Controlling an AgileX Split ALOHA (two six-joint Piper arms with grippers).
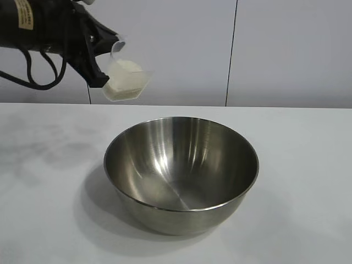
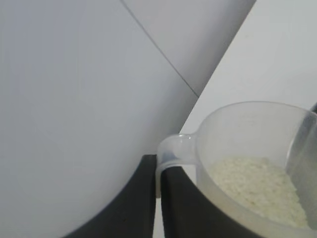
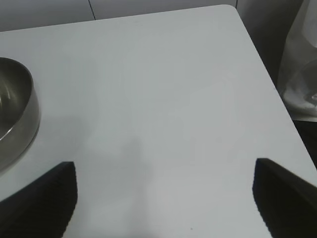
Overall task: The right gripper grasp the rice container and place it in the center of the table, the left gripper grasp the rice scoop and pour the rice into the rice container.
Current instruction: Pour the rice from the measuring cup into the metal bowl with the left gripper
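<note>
The steel rice container (image 1: pixel 181 173) stands empty in the middle of the white table (image 1: pixel 44 187). My left gripper (image 1: pixel 102 58) is shut on the handle of the clear rice scoop (image 1: pixel 127 81) and holds it tilted in the air, above and behind the container's left rim. The scoop holds rice (image 1: pixel 124 82). In the left wrist view the fingers (image 2: pixel 185 208) pinch the scoop's handle (image 2: pixel 171 151), and the rice (image 2: pixel 260 191) lies inside. My right gripper (image 3: pixel 163 171) is open and empty above bare table; the container's edge (image 3: pixel 17 114) shows off to one side of it.
In the right wrist view the table's corner and side edge (image 3: pixel 262 64) run close by, with a clear plastic bag (image 3: pixel 302 69) beyond it. A grey panelled wall (image 1: pixel 231 49) stands behind the table.
</note>
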